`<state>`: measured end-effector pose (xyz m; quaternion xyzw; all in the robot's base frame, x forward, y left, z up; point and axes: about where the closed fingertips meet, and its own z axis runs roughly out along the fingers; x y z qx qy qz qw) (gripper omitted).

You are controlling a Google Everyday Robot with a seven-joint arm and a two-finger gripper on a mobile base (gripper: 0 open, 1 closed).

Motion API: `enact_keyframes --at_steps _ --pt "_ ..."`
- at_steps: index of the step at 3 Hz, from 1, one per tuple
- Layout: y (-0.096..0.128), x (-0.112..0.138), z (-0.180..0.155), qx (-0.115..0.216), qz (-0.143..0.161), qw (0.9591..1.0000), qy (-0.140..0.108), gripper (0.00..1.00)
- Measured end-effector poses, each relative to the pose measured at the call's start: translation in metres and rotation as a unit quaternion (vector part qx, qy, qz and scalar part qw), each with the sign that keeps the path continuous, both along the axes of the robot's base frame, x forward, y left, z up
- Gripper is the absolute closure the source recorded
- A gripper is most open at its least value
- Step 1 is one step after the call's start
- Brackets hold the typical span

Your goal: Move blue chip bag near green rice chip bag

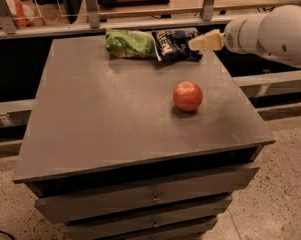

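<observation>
Pincer hangs at far right of bench, pointing left, w/ its tip at right edge of blue chip bag. Can't tell how far open it is, but it doesn't have hold of the bag. White arm runs off to the right behind it.

Blue chip bag lies flat by far edge of bench, right of centre. Its left end touches the green rice chip bag, which lies just left of it, also along far edge.

Red apple stands nearer, well apart from both bags, on right half of bench. Drawers stack under bench top on near face. Metal posts stand beyond far edge.
</observation>
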<state>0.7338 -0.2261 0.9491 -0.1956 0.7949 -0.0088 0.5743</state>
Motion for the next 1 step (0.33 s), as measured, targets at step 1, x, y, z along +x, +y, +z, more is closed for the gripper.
enact_keyframes --at_steps 1 --pt "-0.0112 -0.0015 0.0008 -0.004 -0.009 0.9999 0.0 0.0"
